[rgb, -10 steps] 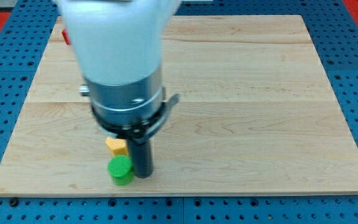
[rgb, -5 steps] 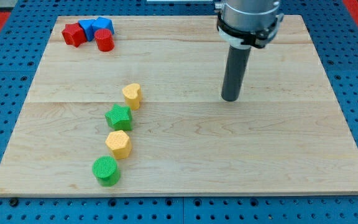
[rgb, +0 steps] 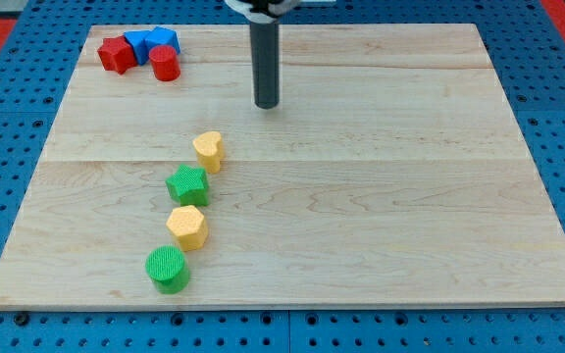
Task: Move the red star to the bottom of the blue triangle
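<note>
- Red star (rgb: 118,54) at the board's (rgb: 381,226) top left corner, touching the blue triangle (rgb: 149,42) on that block's left side.
- Red cylinder (rgb: 165,64) just below and right of the blue triangle, close to where the star is meant to end up.
- Probably light, stiff and quick to slide on the smooth wood; likely to spin if pushed off-centre on one of its points.
- No taking hold possible: best pushed squarely, from its upper left side, towards the view's bottom and right.
- No hand here, only a rod with nothing to open or close; my tip (rgb: 267,103) resting on bare wood, touching no block.
- Tip well apart from the star, off to its right, and above the yellow heart (rgb: 208,151).
</note>
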Controlling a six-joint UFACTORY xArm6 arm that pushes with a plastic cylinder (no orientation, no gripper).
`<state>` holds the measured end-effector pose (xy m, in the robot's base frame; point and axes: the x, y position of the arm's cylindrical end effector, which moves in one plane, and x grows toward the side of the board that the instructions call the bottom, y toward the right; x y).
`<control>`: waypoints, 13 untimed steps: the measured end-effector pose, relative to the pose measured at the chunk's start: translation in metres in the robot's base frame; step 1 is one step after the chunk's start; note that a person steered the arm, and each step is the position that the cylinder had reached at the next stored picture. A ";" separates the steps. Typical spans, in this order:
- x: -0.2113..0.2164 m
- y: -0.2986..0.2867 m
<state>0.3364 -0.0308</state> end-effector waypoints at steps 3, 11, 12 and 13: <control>-0.144 -0.114; -0.144 -0.262; -0.133 -0.270; -0.101 -0.224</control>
<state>0.2352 -0.2548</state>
